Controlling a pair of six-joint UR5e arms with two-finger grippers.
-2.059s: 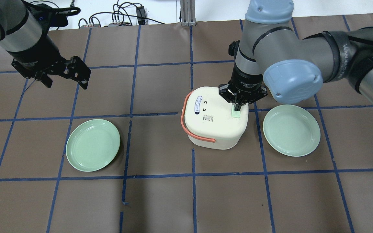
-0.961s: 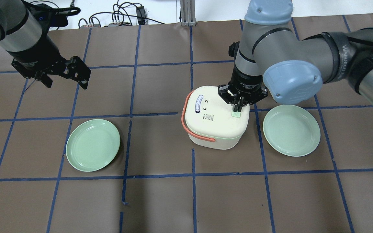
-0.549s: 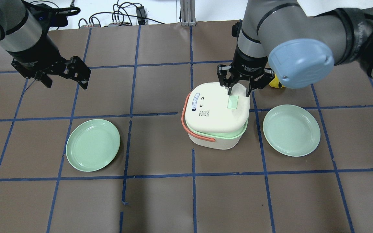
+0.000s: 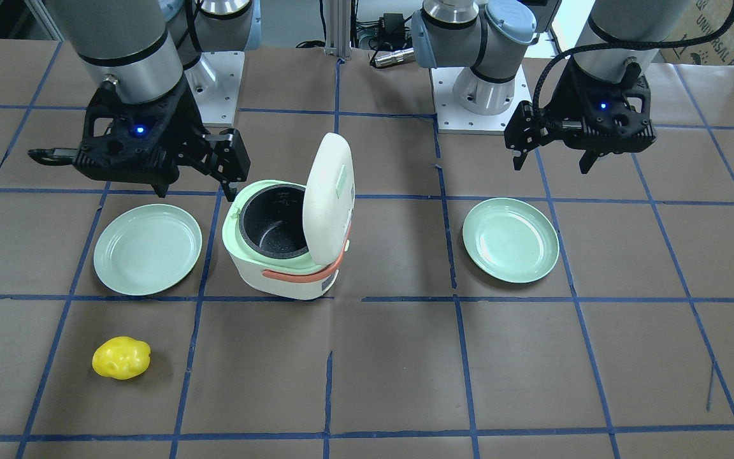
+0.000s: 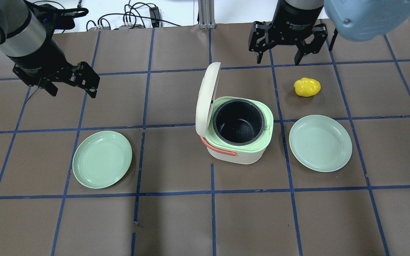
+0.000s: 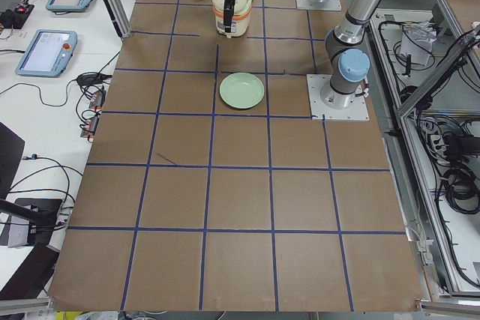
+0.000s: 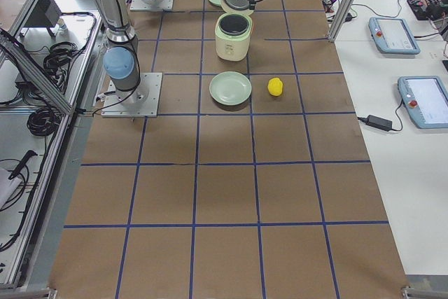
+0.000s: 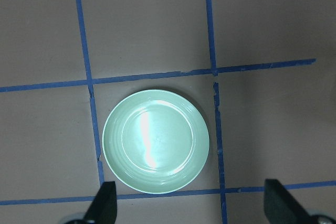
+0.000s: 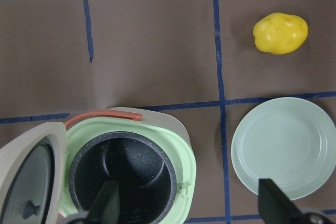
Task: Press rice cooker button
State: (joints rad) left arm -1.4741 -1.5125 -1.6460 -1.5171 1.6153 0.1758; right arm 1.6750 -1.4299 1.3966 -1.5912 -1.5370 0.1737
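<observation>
While its cream lid [image 5: 205,96] stands upright on its nine o'clock side, the rice cooker [image 5: 238,155] sits mid-surface [image 5: 176,220], showing a pale green rim, a speckled black inner pot [image 5: 238,122] and an orange handle [image 5: 221,150]. My right jaws hang spread at its one o'clock, touching nothing. My left jaws, also spread and empty, hang at ten o'clock. A green plate [image 5: 320,143] lies at three o'clock.
</observation>
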